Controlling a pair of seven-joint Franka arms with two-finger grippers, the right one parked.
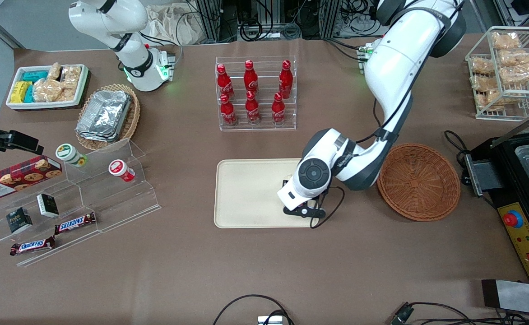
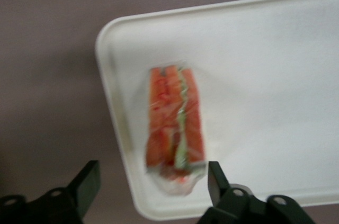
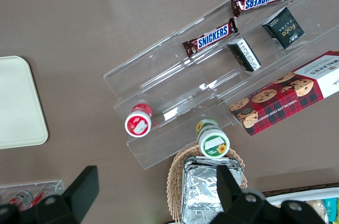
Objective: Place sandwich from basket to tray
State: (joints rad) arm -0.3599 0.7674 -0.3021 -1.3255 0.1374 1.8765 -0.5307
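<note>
The sandwich (image 2: 175, 123), a wrapped wedge with red-orange and pale green layers, lies on the cream tray (image 2: 265, 75) close to one rounded corner. My left gripper (image 2: 153, 187) is open above it, one black finger (image 2: 87, 181) over the brown table and the other close beside the sandwich's end. In the front view the gripper (image 1: 299, 206) hangs over the tray's (image 1: 246, 194) end nearest the basket, and the arm hides the sandwich. The reddish-brown woven basket (image 1: 418, 180) stands empty beside the tray, toward the working arm's end. The tray's corner also shows in the right wrist view (image 3: 16, 102).
A clear rack of cola bottles (image 1: 255, 92) stands farther from the front camera than the tray. A stepped acrylic stand with snacks (image 1: 88, 194), a tan wicker basket of foil containers (image 1: 106, 115) and a white bin (image 1: 48, 85) lie toward the parked arm's end. A wire rack (image 1: 503, 67) and a black machine (image 1: 522, 194) lie toward the working arm's end.
</note>
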